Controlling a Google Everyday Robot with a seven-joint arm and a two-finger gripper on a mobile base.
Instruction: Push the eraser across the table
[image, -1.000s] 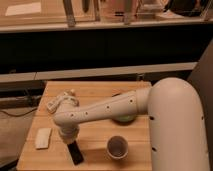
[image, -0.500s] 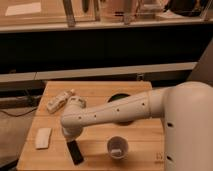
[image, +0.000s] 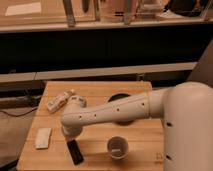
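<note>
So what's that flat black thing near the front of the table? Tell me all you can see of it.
That is the eraser, a thin black slab with rounded corners and a plain dark, matte-looking surface. It lies flat on the light-wood table near the front edge, turned at a slant. The gripper at the end of the white arm comes down right at its far end; actual contact cannot be made out. A pale block lies apart on the picture's left, a white cup apart on the right.
</note>
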